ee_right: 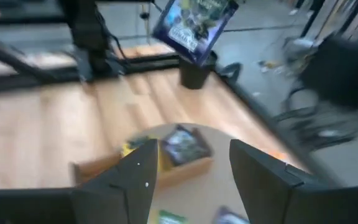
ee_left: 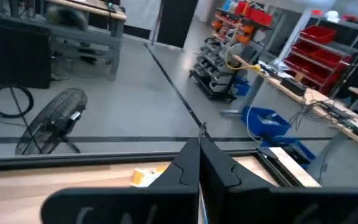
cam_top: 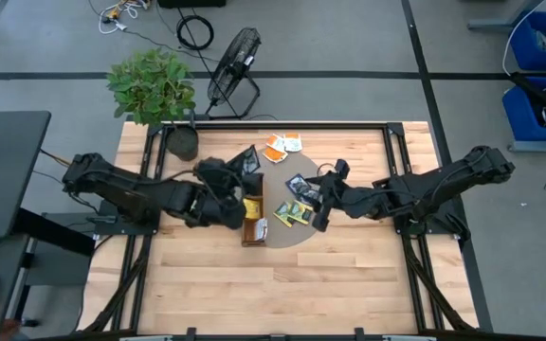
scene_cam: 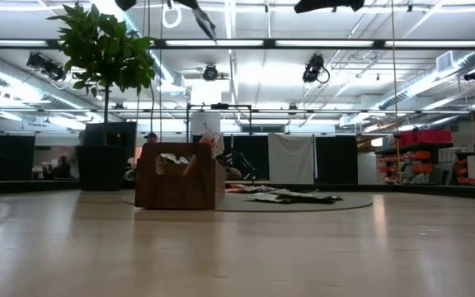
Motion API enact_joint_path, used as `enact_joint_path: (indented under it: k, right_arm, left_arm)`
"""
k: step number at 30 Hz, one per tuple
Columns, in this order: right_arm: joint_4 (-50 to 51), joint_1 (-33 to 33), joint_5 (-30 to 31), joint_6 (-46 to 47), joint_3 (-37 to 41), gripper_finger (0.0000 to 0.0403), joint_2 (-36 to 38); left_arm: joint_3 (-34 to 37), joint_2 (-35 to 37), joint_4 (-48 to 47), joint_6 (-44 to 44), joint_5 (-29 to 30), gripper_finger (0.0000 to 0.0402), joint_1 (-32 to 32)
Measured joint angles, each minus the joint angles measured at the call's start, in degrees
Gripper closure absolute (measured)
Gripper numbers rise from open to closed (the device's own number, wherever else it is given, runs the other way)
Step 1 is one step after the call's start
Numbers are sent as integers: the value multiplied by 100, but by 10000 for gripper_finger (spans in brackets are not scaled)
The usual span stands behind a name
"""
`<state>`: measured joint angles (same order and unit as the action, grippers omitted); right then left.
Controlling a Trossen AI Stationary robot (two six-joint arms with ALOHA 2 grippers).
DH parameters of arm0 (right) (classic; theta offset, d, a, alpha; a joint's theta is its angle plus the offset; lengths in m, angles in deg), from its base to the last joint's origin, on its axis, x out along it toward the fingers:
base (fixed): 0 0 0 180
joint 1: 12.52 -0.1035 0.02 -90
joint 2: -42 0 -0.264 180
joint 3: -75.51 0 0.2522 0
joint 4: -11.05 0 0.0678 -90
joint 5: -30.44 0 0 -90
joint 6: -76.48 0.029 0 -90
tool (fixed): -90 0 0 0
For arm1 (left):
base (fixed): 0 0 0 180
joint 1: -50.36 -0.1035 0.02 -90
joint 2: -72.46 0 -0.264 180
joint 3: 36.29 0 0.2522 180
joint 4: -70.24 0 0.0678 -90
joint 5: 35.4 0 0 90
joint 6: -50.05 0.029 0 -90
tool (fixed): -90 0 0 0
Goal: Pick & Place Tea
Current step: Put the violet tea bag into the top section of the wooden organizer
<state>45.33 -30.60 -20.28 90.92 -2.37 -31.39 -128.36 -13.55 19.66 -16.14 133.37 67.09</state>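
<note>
My left gripper (cam_top: 245,169) is shut on a dark blue sachet (ee_right: 194,25), high above the far end of the long brown wooden tray (cam_top: 252,213). The tray holds a blue sachet (ee_right: 182,146) and a yellow one (ee_right: 131,148). My right gripper (ee_right: 194,180) is open in the air over the round grey mat (cam_top: 287,235), to the tray's right. Loose sachets lie flat on the mat: orange-and-white ones (cam_top: 282,145), yellow-green ones (cam_top: 295,213) and a dark one (cam_top: 297,183). My left gripper holds the dark blue sachet by its upper part, pinched between the two shut fingers (ee_left: 185,171). The place of contact lies beyond the top edge of the right wrist view. The sachet hangs tilted below the fingers, lifted clear of tray and mat (scene_cam: 196,15).
A potted plant (cam_top: 154,90) stands at the table's far left corner, close behind the left arm. A floor fan (cam_top: 235,66) sits beyond the far edge. Bare wood (cam_top: 282,294) stretches across the near half of the table.
</note>
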Motion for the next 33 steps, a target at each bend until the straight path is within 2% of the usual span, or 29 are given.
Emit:
enact_joint_path:
  k: [4,9,13,23,33]
  right_arm:
    - [-396,158,-743,553,0,195,0]
    - [-769,446,-1899,920,-2,195,0]
    - [-836,706,-2397,1236,-1,195,0]
    - [-2092,1571,-4142,2004,-2,195,0]
    - [-2102,2589,-6353,1792,-1,195,0]
  left_arm:
    - [-3,-142,-179,-541,130,401,114]
    - [-2,-290,-141,-705,705,401,324]
    - [-4,-307,-105,-1164,1095,401,525]
    - [-4,-236,274,-1417,1126,401,753]
    - [-4,89,928,-1371,1123,401,1180]
